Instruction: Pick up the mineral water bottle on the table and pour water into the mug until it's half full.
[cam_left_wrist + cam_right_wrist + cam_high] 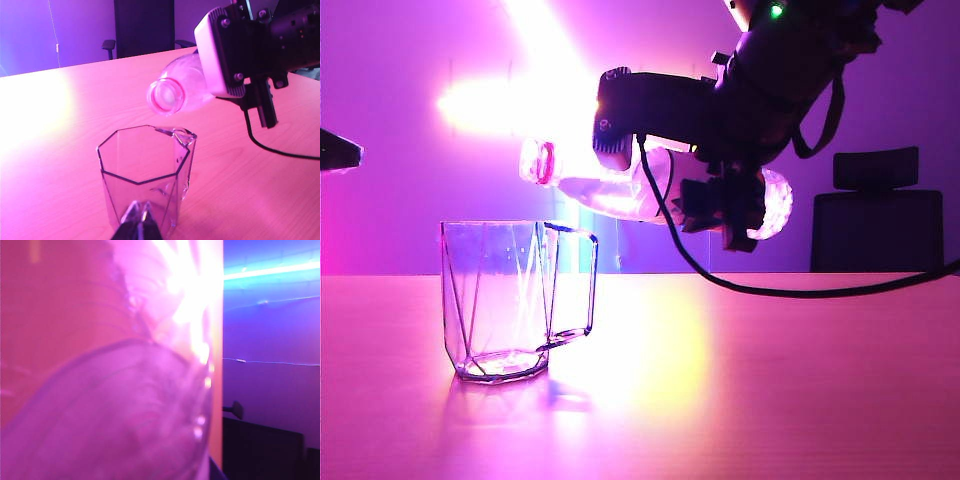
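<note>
We see the right gripper (725,205) clamped around the body of the mineral water bottle (610,185), holding it in the air above the worktop (770,380), tipped close to level with its open red-ringed mouth pointing toward the mug (510,300). In the left wrist view the bottle mouth (166,96) sits above and just behind the mug rim (145,155), apart from it; we can make out no stream of water between them. In the right wrist view the clear bottle (115,410) fills most of the picture, too close and blurred for detail. The left gripper (140,217) shows only as two dark fingertips lying together at the near side of the mug, up at about the height of its rim; we cannot tell whether they touch the glass. The mug stands upright on the worktop toward its left side in the exterior view, handle (575,285) turned toward the bottle, and we cannot tell any water level in it. A black cable (800,290) trails from the right arm across the worktop. A dark chair (880,215) stands beyond the far edge.
</note>
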